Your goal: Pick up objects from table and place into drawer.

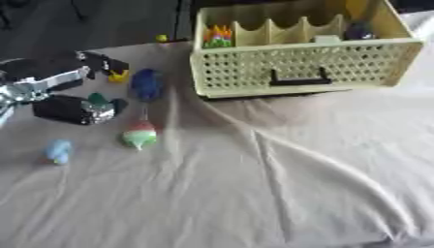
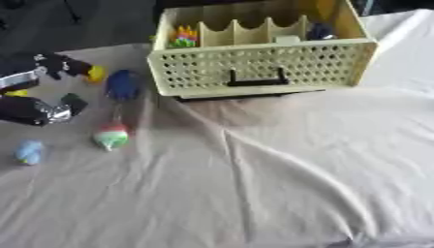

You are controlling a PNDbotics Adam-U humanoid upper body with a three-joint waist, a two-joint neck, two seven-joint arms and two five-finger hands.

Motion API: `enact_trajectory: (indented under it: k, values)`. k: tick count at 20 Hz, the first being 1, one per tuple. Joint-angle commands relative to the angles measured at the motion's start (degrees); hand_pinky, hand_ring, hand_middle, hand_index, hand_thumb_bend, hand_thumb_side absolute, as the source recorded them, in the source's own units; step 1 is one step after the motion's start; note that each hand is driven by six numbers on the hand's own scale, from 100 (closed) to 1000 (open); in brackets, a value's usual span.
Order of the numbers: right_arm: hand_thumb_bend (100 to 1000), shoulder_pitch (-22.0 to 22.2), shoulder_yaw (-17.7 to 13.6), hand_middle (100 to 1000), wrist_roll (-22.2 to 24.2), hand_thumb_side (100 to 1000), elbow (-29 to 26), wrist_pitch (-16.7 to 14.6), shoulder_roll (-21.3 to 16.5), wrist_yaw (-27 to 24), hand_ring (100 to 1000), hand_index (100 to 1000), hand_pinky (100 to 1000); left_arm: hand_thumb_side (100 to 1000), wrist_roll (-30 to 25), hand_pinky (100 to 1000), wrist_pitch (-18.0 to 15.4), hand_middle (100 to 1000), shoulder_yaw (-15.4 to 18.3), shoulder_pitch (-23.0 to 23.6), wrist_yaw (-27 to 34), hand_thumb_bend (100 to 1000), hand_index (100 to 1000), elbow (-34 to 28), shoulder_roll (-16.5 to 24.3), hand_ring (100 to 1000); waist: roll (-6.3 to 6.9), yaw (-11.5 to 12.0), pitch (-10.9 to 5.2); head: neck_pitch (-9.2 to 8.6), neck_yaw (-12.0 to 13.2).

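My left hand (image 1: 59, 92) reaches in from the left edge, black with silver parts, fingers and thumb spread wide apart. A small yellow thing (image 1: 118, 75) lies at its upper fingertips, and a dark green thing (image 1: 98, 99) sits against the thumb. A dark blue object (image 1: 147, 83) lies just right of the hand. Nearer to me are a green, red and white object (image 1: 140, 135) and a pale blue one (image 1: 57, 151). The cream perforated drawer (image 1: 339, 65) stands open at the back, with a black handle (image 1: 297, 80). My right hand is out of sight.
The drawer's compartments hold an orange and green thing (image 1: 218, 35), a dark purple thing (image 1: 360, 31) and a pale thing (image 1: 326, 38). A small yellow ball (image 1: 161, 38) lies behind the table. The beige cloth (image 1: 280, 184) is creased with raised folds.
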Motion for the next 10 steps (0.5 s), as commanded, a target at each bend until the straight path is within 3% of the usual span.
enact_trajectory:
  k: [1, 10]
  values:
    - [100, -0.17, -0.11, 408, 0.29, 726, -1.21, 0.86, -0.7, 0.57, 395, 769, 470, 858, -1.79, 815, 1.33, 886, -0.44, -2.03, -1.33, 395, 1000, 4.03, -0.52, 892, -0.12, -0.25, -0.88, -0.29, 0.54]
    - [100, -0.56, -0.25, 406, 0.34, 727, -1.21, 2.4, 0.13, 0.56, 392, 766, 484, 873, -3.4, 820, 0.25, 901, -1.13, -3.24, -6.43, 474, 1000, 13.34, -3.73, 895, 0.19, -1.1, -0.4, -0.41, 0.98]
